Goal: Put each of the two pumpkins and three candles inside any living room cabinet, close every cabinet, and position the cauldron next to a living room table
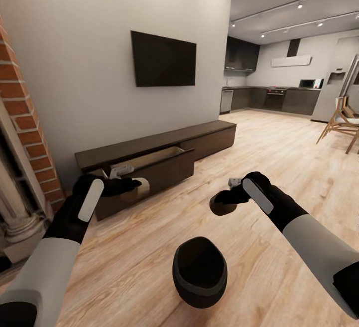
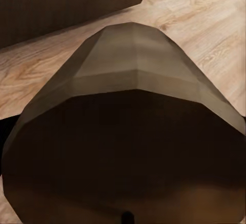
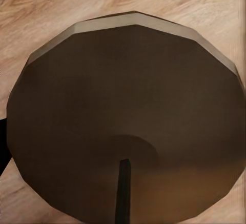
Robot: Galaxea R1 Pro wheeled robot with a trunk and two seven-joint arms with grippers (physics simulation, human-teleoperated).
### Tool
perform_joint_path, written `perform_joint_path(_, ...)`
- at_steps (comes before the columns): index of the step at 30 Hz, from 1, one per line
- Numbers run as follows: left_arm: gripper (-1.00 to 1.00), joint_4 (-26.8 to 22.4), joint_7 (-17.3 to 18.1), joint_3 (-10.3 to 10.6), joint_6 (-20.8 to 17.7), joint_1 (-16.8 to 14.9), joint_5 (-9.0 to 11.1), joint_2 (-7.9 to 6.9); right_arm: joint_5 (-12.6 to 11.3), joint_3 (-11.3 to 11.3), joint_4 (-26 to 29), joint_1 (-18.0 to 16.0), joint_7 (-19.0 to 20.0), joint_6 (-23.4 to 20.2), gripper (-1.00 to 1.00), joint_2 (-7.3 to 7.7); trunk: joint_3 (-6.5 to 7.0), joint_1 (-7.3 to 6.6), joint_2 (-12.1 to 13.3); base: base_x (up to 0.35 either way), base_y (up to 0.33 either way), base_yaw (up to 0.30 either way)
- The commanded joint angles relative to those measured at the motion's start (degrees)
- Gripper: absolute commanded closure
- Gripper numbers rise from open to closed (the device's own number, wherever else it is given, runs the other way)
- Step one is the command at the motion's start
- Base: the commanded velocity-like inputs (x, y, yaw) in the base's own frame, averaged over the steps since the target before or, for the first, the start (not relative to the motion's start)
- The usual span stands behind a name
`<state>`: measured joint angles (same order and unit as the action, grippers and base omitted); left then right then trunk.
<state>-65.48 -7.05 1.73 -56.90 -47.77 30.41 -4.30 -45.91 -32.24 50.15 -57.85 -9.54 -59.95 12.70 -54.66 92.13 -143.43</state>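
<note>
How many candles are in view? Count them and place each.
2. One candle is in the left tool beside the open drawer; the other candle is in the right tool over the floor. A third may be hidden.

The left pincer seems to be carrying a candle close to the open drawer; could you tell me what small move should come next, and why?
Probably ease the left pincer forward and up over the open drawer of the cabinet. It holds a candle just in front of the drawer's front panel, not yet over the pale interior. The right pincer holds another candle, waiting.
</note>
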Motion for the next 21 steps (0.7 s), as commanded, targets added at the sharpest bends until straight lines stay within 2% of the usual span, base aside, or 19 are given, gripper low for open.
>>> perform_joint_path(1, 1.0, 0.28, -0.6, 0.17, -0.14, -0.04, 0.61, -0.07, -0.76, -0.26, 0.04, -0.07, -0.57, -0.05, 1.0, 0.07, -0.16, -0.01, -0.03, 0.028, -0.039, -0.005)
perform_joint_path(6, 1.0, 1.28, -0.65, 0.18, -0.06, -0.04, 0.62, -0.09, -0.76, -0.28, 0.02, -0.07, -0.57, -0.05, 1.0, 0.08, -0.36, -0.01, -0.03, 0.007, -0.077, -0.001)
perform_joint_path(11, 1.0, 2.95, -0.68, 0.2, -0.06, -0.04, 0.61, -0.09, -0.76, -0.28, -0.18, -0.07, -0.57, -0.05, 1.0, 0.05, -0.43, -0.01, -0.03, -0.015, -0.261, -0.013)
perform_joint_path(16, 1.0, 3.07, -0.69, 0.21, -0.06, -0.03, 0.61, -0.09, -0.76, -0.28, -0.38, -0.07, -0.57, -0.05, 1.0, 0.08, -0.8, -0.01, -0.03, -0.125, -0.279, -0.12)
perform_joint_path(21, 1.0, 3.07, -0.69, 0.21, -0.06, -0.03, 0.61, -0.09, -0.76, -0.28, -0.4, -0.07, -0.57, -0.05, 1.0, 0.11, -0.93, -0.01, -0.03, -0.026, -0.06, -0.035)
